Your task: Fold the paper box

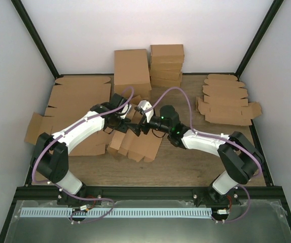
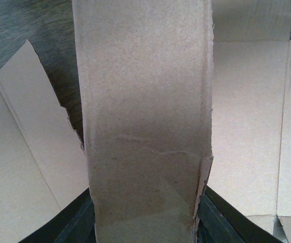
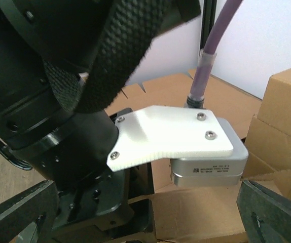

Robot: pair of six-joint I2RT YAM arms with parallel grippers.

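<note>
Right up against your left wrist camera stands a brown panel of the paper box [image 2: 145, 126]. It runs up the middle of that view, with a faint crease across it and a frayed right edge. Your left fingers [image 2: 72, 225] sit one on each side of the panel and its edges meet them, but they are not yet clamped on the cardboard. Behind the panel a wide creased sheet lies flat to the right and an angled flap to the left. You cannot tell from here whether that flap belongs to the same box. Dark wood of the surface [image 2: 24, 30] shows above it.

From above, you see the box near the middle of the surface, half folded, its flaps splayed toward the near edge. It sits between the two wrists.

Your right fingers [image 3: 272, 212] are spread wide with nothing between them. They hover just beside the box, facing the left arm's black wrist [image 3: 49, 101] and its white plate [image 3: 171, 136], with brown cardboard beneath.

Further out, a large flat cardboard sheet [image 1: 79, 98] lies on the left, partly under the left arm. At the back stands a tall brown box [image 1: 132, 71], and just to its right a stack of small folded boxes [image 1: 167, 63]. Far right lies a pile of flat blanks [image 1: 226, 101]. Purple cables [image 1: 178, 93] loop above both wrists.
</note>
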